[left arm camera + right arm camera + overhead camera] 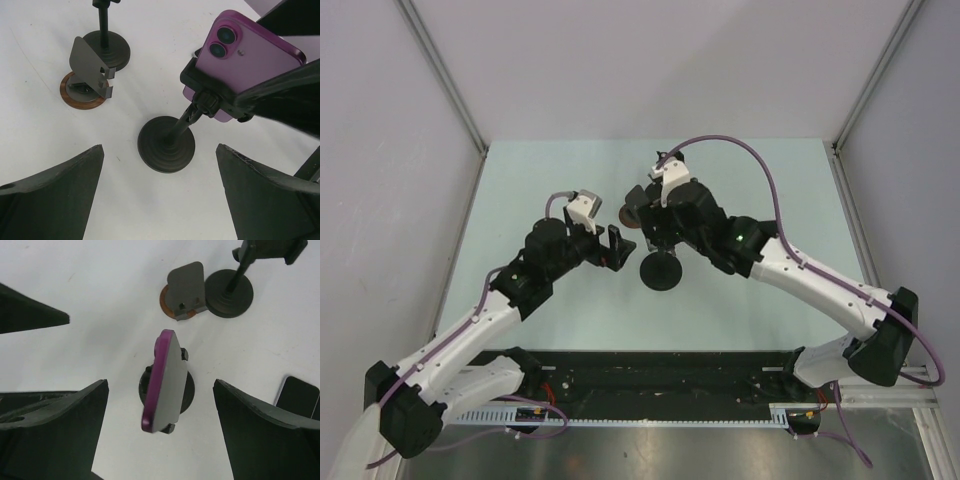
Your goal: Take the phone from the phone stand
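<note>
A purple phone (245, 55) sits clamped in a black phone stand with a round base (166, 147). In the right wrist view the phone (167, 382) shows edge-on, screen side grey, between my fingers. My right gripper (160, 382) is open and straddles the phone from above, with a gap on both sides. My left gripper (160, 148) is open and empty, high over the table just left of the stand base. In the top view the left gripper (617, 246) and right gripper (655, 240) face each other above the base (662, 272).
A grey plate stand on a brown round base (85, 82) and a second black round-based stand (107, 50) stand behind the phone stand. Another dark phone (300, 397) lies flat to the right. Side walls border the table.
</note>
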Action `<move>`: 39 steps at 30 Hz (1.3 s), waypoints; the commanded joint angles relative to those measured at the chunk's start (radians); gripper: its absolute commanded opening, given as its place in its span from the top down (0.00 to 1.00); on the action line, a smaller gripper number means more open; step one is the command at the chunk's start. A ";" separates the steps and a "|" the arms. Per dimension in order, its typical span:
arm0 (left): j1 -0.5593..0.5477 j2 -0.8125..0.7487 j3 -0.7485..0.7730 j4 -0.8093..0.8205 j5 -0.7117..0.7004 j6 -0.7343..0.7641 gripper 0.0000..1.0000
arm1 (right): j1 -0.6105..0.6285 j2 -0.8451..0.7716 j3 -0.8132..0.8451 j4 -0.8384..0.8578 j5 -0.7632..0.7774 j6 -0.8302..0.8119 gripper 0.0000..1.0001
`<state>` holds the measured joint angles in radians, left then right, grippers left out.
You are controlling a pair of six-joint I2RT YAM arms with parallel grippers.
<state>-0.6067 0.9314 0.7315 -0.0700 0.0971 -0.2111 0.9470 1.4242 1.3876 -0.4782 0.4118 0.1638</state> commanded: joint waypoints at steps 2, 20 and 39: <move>-0.007 0.032 0.066 0.029 0.029 -0.030 0.00 | -0.128 -0.113 0.024 -0.051 -0.486 -0.096 0.06; -0.010 0.173 0.129 0.052 0.026 -0.059 0.00 | -0.258 -0.142 -0.239 0.107 -0.829 -0.250 0.05; -0.005 0.294 0.181 0.101 -0.066 -0.002 0.00 | -0.099 -0.130 -0.248 0.167 -0.840 -0.158 0.13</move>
<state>-0.6102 1.2190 0.8551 -0.0322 0.0444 -0.2310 0.8055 1.3079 1.1381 -0.3691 -0.4084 -0.0292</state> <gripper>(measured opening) 0.996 0.880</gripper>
